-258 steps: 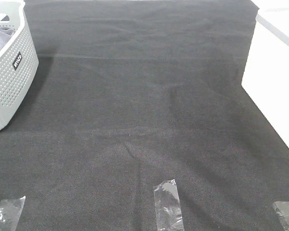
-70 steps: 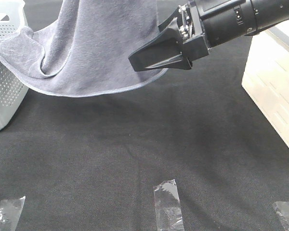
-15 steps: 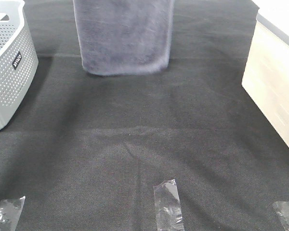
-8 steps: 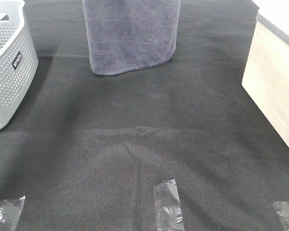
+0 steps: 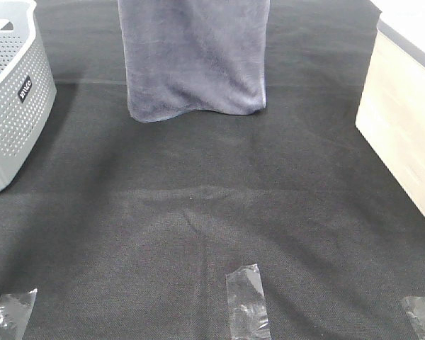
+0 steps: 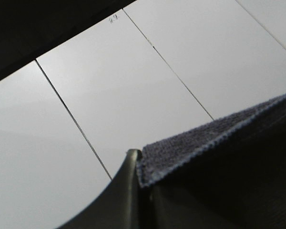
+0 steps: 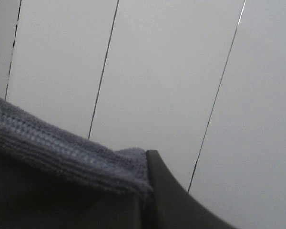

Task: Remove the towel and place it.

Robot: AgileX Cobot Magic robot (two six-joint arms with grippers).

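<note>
The greyish-lavender towel [image 5: 195, 60] hangs straight down from above the exterior high view's top edge, at the far middle of the black-covered table; whether its lower edge touches the cloth I cannot tell. Both grippers are out of that view. In the left wrist view my left gripper [image 6: 142, 164] is shut on the towel's hemmed edge [image 6: 214, 138], held up in front of white wall panels. In the right wrist view my right gripper [image 7: 145, 179] is likewise shut on the towel's hem [image 7: 62, 155].
A grey perforated basket [image 5: 10, 106] stands at the left edge of the table. A pale wooden box [image 5: 404, 134] lines the right side. Strips of clear tape [image 5: 246, 301] lie on the black cloth near the front edge.
The hanging towel has come lower and slightly toward the front over the last second, and its bottom edge has spread a little wider. Both grips stay shut.
</note>
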